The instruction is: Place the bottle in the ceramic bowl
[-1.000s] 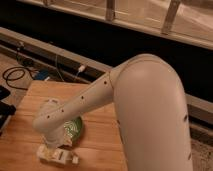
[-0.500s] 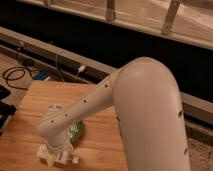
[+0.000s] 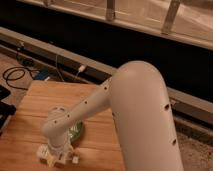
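Observation:
My gripper (image 3: pixel 56 156) points down at the front of the wooden table (image 3: pixel 100 145), below the arm's pale wrist (image 3: pixel 59 127). The whitish bottle (image 3: pixel 44 152) shows as pale bits on both sides of the gripper, low over the wood. I cannot tell whether it is held. The green ceramic bowl (image 3: pixel 78 131) lies just behind and to the right of the gripper. Only a sliver of its right side shows, because the wrist and forearm cover the rest.
The large white arm housing (image 3: pixel 142 115) fills the right side of the view. Dark cables (image 3: pixel 17 75) and a blue item (image 3: pixel 42 76) lie on the floor behind the table. A dark object (image 3: pixel 4 107) sits at the table's left edge. A window wall runs across the back.
The wrist and gripper have shifted slightly right and down, and the forearm now covers more of the bowl. The pale bottle has stayed at the gripper.

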